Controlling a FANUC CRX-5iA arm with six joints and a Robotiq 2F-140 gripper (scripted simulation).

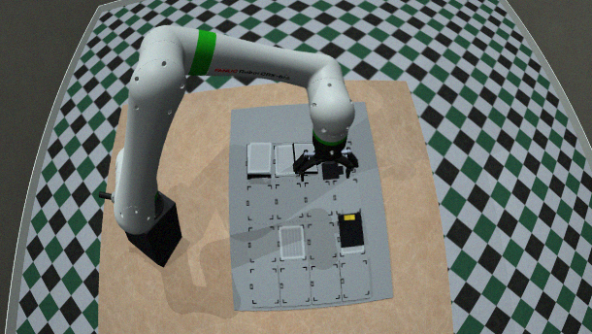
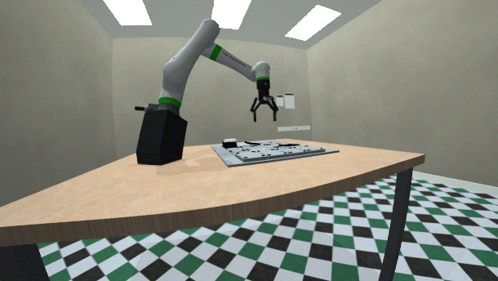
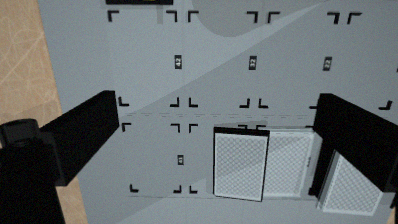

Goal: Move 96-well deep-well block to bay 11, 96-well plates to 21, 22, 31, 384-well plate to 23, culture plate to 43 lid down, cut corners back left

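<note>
Lid (image 1: 351, 233) (image 2: 289, 144) (image 3: 140, 1) lies well apart from your gripper (image 1: 325, 177) (image 2: 264, 120) (image 3: 216, 110), farther from top-view camera's upper edge; long axis crosses jaw spread. Jaws wide open, nothing held.

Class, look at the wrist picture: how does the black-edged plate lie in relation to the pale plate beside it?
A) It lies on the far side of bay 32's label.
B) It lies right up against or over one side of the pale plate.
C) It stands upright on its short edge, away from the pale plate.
B: the black-edged plate shows no deck between it and the pale plate.
</note>
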